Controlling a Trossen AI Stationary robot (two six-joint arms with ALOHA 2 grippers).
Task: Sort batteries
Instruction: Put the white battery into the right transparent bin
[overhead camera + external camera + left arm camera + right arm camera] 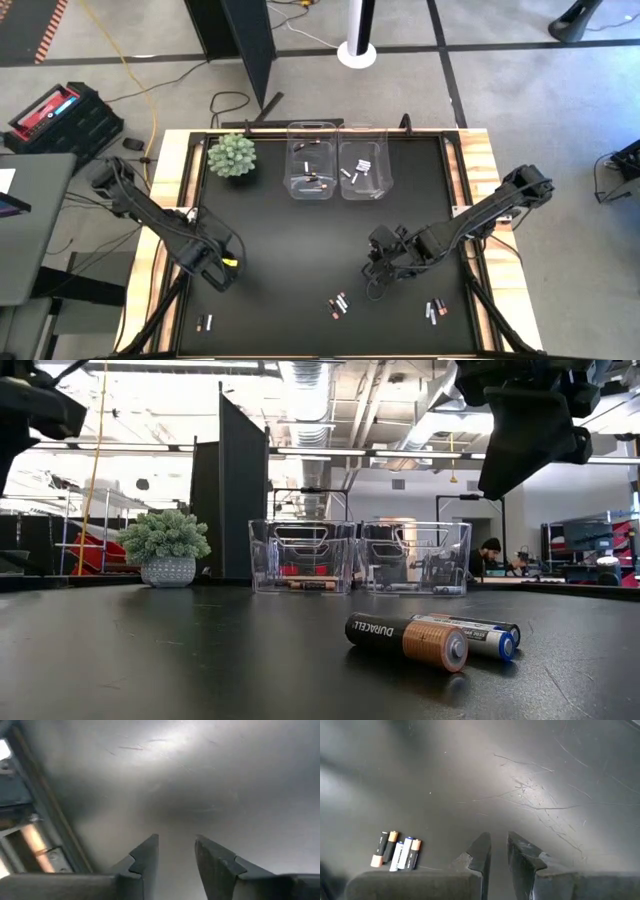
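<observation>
Both grippers empty w/ fingers apart: left gripper [226, 268] low-left, right gripper [377, 268] near loose batteries [338, 304].

- High view: overhead, straight down on the whole table [300, 240].
- Low view: tabletop level, facing the bins [300, 555].
- Wrist views: close above the mat.
- Shared: the mat.

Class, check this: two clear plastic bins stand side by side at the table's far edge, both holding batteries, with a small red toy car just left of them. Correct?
Not quite. Left of the two clear plastic bins stands a small green potted plant, not a red car; the high view shows it. Both bins do hold small cylindrical batteries.
</observation>
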